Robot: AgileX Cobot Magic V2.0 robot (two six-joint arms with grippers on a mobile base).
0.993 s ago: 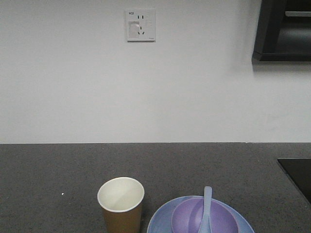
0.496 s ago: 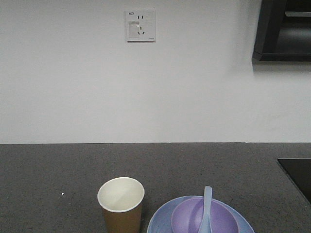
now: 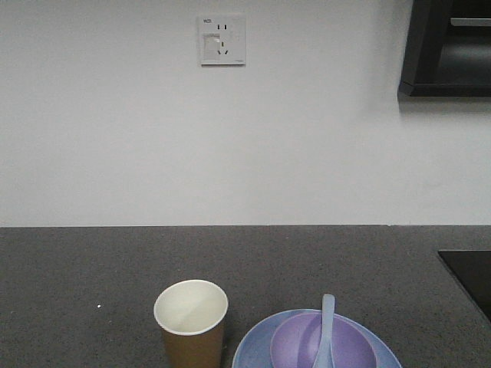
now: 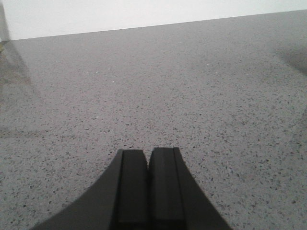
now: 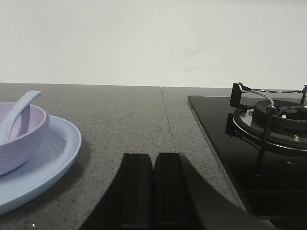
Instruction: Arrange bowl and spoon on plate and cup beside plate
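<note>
Grey speckled stone makes up the countertop [image 3: 115,261], which runs wide and bare back to a plain white wall [image 3: 230,146] carrying a white socket plate [image 3: 222,40]; a dark cabinet [image 3: 445,47] hangs at the upper right corner. At the right edge of the counter a black glass hob [image 5: 249,158] is set in, with a gas burner and its metal pan support [image 5: 276,115] on it. Near the front edge sits the light-blue plate [image 3: 257,345], with the lavender bowl [image 3: 349,345] on it and the pale spoon [image 3: 327,326] resting inside the bowl, handle leaning up over the rim toward the wall. The paper cup [image 3: 191,322] stands upright just left of the plate — close beside it, cream interior showing. Open counter stretches left of the cup and behind the dishes. The left gripper [image 4: 147,155] hovers over bare stone with its fingers pressed together; the right gripper [image 5: 153,160], likewise closed on nothing, sits between plate and hob.
</note>
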